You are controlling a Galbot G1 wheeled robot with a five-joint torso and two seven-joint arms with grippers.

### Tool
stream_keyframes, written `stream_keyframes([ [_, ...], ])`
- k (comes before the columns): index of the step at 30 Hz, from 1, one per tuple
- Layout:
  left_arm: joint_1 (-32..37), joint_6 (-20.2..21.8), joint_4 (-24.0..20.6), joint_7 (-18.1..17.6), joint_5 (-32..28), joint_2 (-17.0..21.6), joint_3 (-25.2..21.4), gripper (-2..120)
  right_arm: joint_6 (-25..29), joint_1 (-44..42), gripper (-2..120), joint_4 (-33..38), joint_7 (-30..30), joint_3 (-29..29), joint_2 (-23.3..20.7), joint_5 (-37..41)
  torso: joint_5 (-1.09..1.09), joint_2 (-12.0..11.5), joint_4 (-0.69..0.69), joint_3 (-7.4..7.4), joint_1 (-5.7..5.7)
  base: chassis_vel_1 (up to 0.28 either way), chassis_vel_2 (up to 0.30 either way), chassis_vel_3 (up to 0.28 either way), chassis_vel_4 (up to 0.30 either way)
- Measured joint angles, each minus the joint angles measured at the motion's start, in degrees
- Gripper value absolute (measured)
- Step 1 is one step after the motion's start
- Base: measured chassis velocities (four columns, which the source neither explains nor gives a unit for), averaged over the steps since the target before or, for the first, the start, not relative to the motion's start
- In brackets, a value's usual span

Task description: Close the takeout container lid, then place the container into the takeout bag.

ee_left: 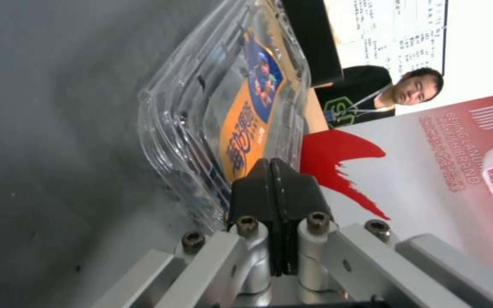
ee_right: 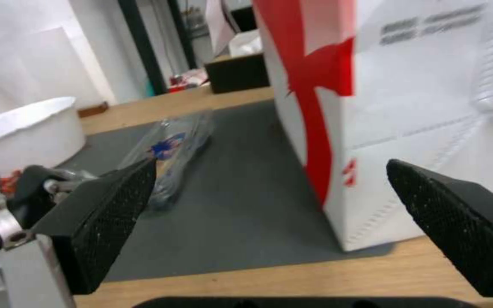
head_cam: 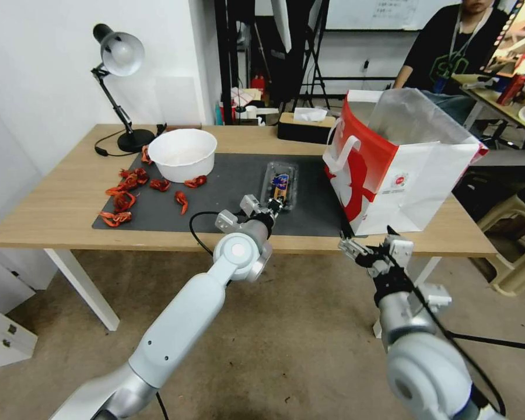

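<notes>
The takeout container (head_cam: pixel 280 185) is a clear clamshell lying on the dark mat, its lid (ee_left: pixel 252 119) down and bearing an orange and blue label. My left gripper (head_cam: pixel 272 207) is shut, and its black fingertips (ee_left: pixel 270 171) press together against the container's near end, on top of the lid. The takeout bag (head_cam: pixel 402 169), red and white with a clear liner, stands open just right of the container. My right gripper (head_cam: pixel 350 245) hangs open above the table's front edge by the bag's near corner (ee_right: pixel 338 188). From there the container (ee_right: pixel 172 149) lies farther off.
A white bowl (head_cam: pixel 182 153) and several red shells (head_cam: pixel 125 192) lie on the left part of the mat (head_cam: pixel 227 198). A desk lamp (head_cam: pixel 119 58) and a tissue box (head_cam: pixel 306 125) stand at the back. A plastic stool (head_cam: pixel 519 245) is right of the table.
</notes>
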Motion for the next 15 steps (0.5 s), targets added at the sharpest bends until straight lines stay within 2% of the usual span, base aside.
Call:
stream_keyframes([
  [1, 0.0, 0.0, 0.1, 0.0, 0.0, 0.1, 0.1, 0, -0.9, 2.2, 100, -0.9, 0.4, -0.3, -0.6, 3.4, 0.0, 0.0, 0.0, 0.0, 0.0, 0.0, 0.0, 0.0, 0.0],
  [2, 0.0, 0.0, 0.1, 0.0, 0.0, 0.1, 0.1, 0, -0.9, 2.2, 100, -0.9, 0.4, -0.3, -0.6, 3.4, 0.0, 0.0, 0.0, 0.0, 0.0, 0.0, 0.0, 0.0, 0.0],
  [6, -0.3, -0.1, 0.5, 0.0, 0.2, 0.0, 0.3, 0, -3.6, 11.5, 100, -5.3, 2.5, -3.0, -2.4, 15.9, 0.0, 0.0, 0.01, 0.0, 0.0, 0.0, 0.0, 0.0, 0.0],
  [7, -0.3, -0.1, 0.5, 0.0, 0.2, 0.0, 0.3, 0, -3.6, 11.5, 100, -5.3, 2.5, -3.0, -2.4, 15.9, 0.0, 0.0, 0.01, 0.0, 0.0, 0.0, 0.0, 0.0, 0.0],
  [10, -0.3, -0.2, 0.5, 0.0, 0.5, 0.1, 0.3, 0, -4.9, 18.2, 100, -9.2, 4.4, -6.2, -2.5, 22.8, 0.0, 0.0, 0.01, 0.01, 0.0, 0.0, 0.0, 0.0, 0.0],
  [15, -0.4, -0.2, 0.6, 0.0, 0.7, 0.2, 0.3, 0, -5.6, 24.5, 100, -13.6, 6.1, -9.3, -1.4, 27.7, -0.01, 0.0, 0.01, 0.0, 0.0, 0.0, 0.0, 0.0, 0.0],
])
